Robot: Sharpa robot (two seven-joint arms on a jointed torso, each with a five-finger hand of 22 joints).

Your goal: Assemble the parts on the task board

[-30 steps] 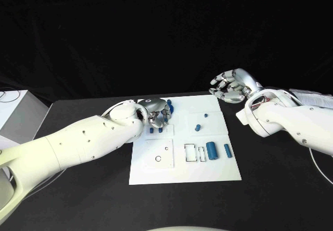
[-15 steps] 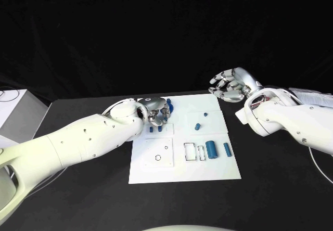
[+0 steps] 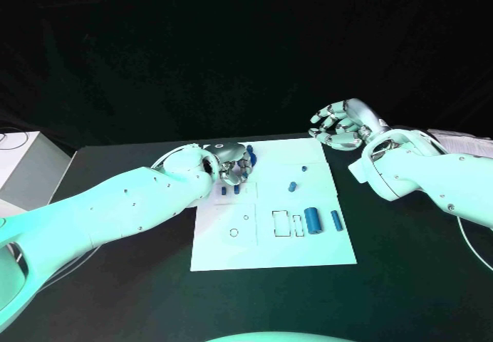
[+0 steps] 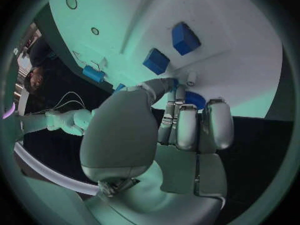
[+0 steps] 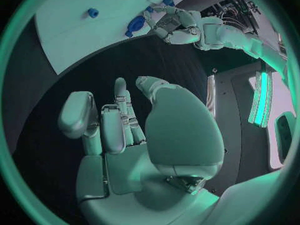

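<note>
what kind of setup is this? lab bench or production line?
Most likely a lab or test bench: a white task board with small blue parts on a black table, dark backdrop behind. Left robot hand works over the board; right robot hand hovers empty.

Black table spreads under me; white box stands at my far left edge, thin dark cable looping over its top.
</note>
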